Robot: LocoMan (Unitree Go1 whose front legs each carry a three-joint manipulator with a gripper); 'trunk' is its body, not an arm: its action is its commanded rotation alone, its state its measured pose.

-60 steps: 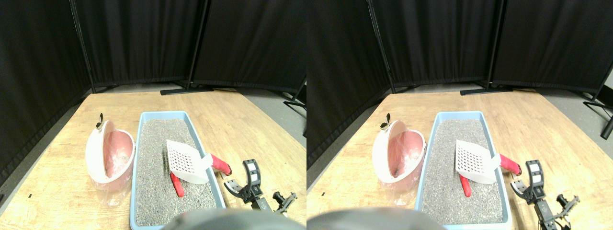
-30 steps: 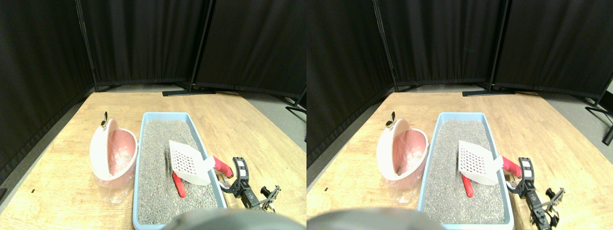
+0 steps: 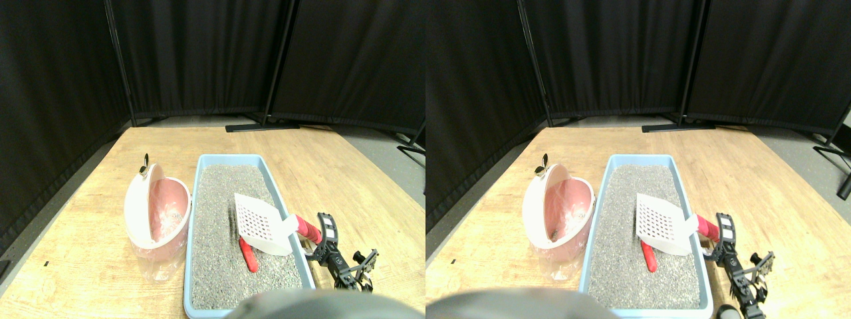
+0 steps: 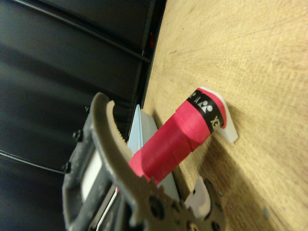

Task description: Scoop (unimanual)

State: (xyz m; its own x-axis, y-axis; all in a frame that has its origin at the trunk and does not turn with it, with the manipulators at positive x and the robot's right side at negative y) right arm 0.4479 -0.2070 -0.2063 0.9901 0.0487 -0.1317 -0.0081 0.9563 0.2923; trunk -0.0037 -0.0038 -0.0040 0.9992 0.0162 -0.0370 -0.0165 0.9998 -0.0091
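A white slotted scoop (image 3: pixel 260 224) lies tilted on the grey litter in a light blue tray (image 3: pixel 197 193). Its red-wrapped handle (image 3: pixel 307 228) sticks out over the tray's right rim. A small red stick-shaped piece (image 3: pixel 247 256) lies in the litter just below the scoop's head. My right gripper (image 3: pixel 318 239) is open at the tray's right side, its jaws spread on either side of the handle's end. In the wrist view the red handle (image 4: pixel 178 139) runs close along a toothed jaw, with the tray's edge (image 4: pixel 142 127) behind it.
A pink and white bin (image 3: pixel 159 216) lined with a clear bag stands against the tray's left side, its lid tipped up. All of this rests on a wooden table (image 3: pixel 346 179). Black curtain panels on metal stands (image 3: pixel 266 123) close off the back.
My gripper has moved left across the table, from well clear of the tray to the end of the red handle. The camera shifted slightly; the scoop, tray and bin stay put.
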